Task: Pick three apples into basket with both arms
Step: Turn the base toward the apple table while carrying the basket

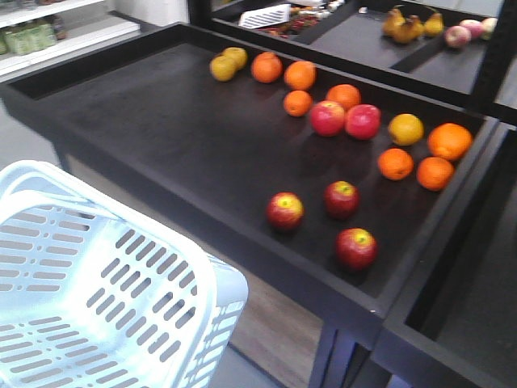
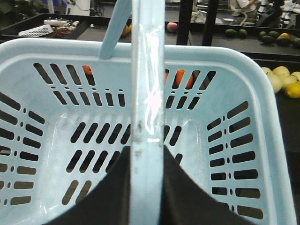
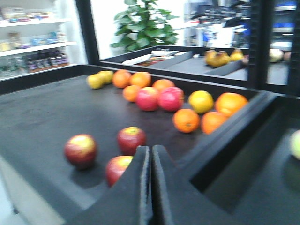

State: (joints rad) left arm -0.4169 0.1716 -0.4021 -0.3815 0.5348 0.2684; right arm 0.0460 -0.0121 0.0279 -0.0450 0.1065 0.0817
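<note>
left gripper (image 2: 146, 149) clamped on the basket handle, right gripper (image 3: 150, 152) closed and empty, all three apples on the bench.

the pale blue basket (image 1: 81, 267) sits at the lower left of the front view, off the near edge of the black bench (image 1: 161, 137). in the left wrist view its handle (image 2: 147, 70) runs up between the gripper's dark fingers (image 2: 108, 197), which press on it from both sides. the three dark red apples (image 1: 342, 198) lie apart from each other near the bench's front right part, none in the basket. behind them two brighter red apples (image 1: 327, 117) sit touching, among oranges (image 1: 396, 163) and yellow fruit (image 1: 405, 128). the right gripper's fingers meet with only a slit between them, and the nearest apple (image 3: 117, 168) shows just left of its tip.
</note>
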